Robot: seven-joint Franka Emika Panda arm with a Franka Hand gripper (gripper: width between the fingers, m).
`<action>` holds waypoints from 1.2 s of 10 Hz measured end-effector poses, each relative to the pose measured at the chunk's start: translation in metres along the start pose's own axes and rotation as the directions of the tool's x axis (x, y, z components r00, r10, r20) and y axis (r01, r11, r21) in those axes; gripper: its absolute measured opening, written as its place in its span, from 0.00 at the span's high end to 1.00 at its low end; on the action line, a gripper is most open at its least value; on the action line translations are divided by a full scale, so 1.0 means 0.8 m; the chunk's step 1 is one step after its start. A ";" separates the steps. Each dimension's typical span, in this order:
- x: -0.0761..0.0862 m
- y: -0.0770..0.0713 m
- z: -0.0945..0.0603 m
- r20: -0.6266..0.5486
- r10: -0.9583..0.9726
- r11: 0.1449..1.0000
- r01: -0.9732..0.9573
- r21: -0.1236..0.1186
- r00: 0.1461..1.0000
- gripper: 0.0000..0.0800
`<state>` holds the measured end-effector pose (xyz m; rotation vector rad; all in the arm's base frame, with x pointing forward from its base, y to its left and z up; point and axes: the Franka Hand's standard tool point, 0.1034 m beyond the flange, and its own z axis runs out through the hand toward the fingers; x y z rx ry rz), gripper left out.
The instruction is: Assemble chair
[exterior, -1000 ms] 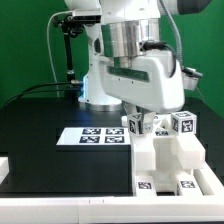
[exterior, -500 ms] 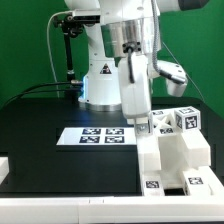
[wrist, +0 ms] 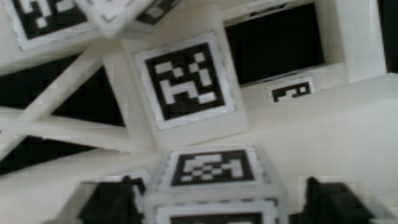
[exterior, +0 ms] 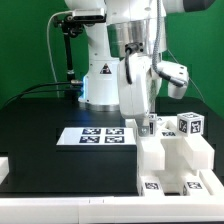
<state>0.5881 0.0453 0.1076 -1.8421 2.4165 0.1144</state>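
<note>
No readable text; only square tags on the chair (exterior: 170, 155) and marker board (exterior: 95, 136).

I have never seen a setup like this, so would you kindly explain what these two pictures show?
The large white machine is a robot arm working over a black table. The exterior view comes from a camera off the arm; the wrist view looks down past the dark fingertips. Its gripper is lowered onto a blocky white chair assembly carrying square tags. The jaws appear half open around a small tagged part on top, though I cannot confirm this. Beside it lies the flat marker board.
</note>
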 end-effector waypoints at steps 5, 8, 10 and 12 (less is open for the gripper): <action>-0.005 -0.002 -0.028 0.038 -0.248 0.969 0.248 0.004 0.968 0.19; -0.023 -0.003 -0.076 0.082 -0.303 0.953 0.302 0.029 0.950 0.19; -0.021 -0.001 -0.068 0.077 -0.302 0.953 0.301 0.020 0.950 0.19; -0.020 -0.001 -0.067 0.077 -0.302 0.953 0.301 0.019 0.950 0.19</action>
